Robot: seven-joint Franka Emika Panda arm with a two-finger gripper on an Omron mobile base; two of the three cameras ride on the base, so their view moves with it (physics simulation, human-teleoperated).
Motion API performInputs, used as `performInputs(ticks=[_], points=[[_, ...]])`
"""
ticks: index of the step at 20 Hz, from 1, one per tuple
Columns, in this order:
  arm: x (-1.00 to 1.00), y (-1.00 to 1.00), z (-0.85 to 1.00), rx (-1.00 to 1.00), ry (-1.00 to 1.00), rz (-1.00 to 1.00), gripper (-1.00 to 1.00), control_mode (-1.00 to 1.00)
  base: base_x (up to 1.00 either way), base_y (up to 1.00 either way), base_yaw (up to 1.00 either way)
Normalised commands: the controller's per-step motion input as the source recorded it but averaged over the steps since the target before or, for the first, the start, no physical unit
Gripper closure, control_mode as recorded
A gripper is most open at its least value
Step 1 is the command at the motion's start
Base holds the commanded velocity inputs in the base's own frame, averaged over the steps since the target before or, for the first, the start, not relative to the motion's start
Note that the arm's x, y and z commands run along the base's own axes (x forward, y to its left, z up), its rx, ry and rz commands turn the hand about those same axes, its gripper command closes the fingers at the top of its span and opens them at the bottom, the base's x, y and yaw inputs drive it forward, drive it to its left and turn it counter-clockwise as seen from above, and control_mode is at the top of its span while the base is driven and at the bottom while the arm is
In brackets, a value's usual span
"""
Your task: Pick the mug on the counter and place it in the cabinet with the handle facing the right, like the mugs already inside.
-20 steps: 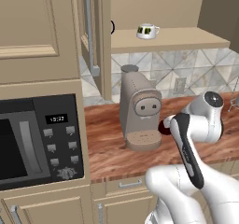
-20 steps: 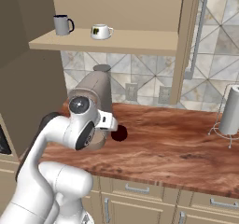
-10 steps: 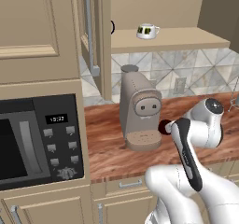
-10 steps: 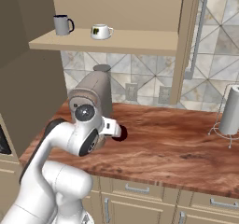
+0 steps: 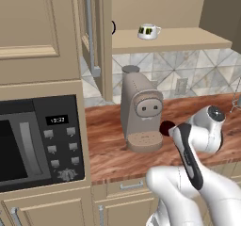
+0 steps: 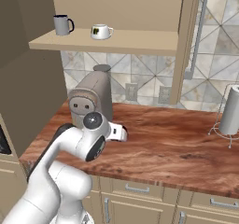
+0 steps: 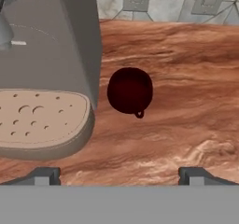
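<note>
Maroon mug [image 7: 130,90] on table [image 7: 186,101] beside coffee machine [image 7: 51,55]; jaws spread, empty, lower and nearer than before

A white arm [image 6: 70,148] is bending low over the wooden desk [image 6: 177,148], its hand just right of the coffee machine [image 6: 91,97]. A grey mug [image 6: 62,24] and white mug [image 6: 101,31] are standing on the cabinet shelf [image 6: 112,43]. A paper towel roll [image 6: 231,110] is standing far right.
</note>
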Motion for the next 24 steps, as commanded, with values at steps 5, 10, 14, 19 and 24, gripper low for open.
performInputs(ticks=[5,10,14,19,24], points=[[0.33,-0.16,-0.18,0.00,0.01,0.00,-1.00,-1.00,0.00,0.00,0.00],[0.37,-0.13,-0.18,0.01,0.02,0.00,-1.00,-1.00,0.00,0.00,0.00],[0.31,-0.04,-0.21,0.00,0.03,0.00,-1.00,-1.00,0.00,0.00,0.00],[0.28,-0.02,-0.25,0.00,0.03,0.00,-1.00,-1.00,0.00,0.00,0.00],[0.18,-0.04,-0.24,0.00,0.01,0.00,-1.00,-1.00,0.00,0.00,0.00]])
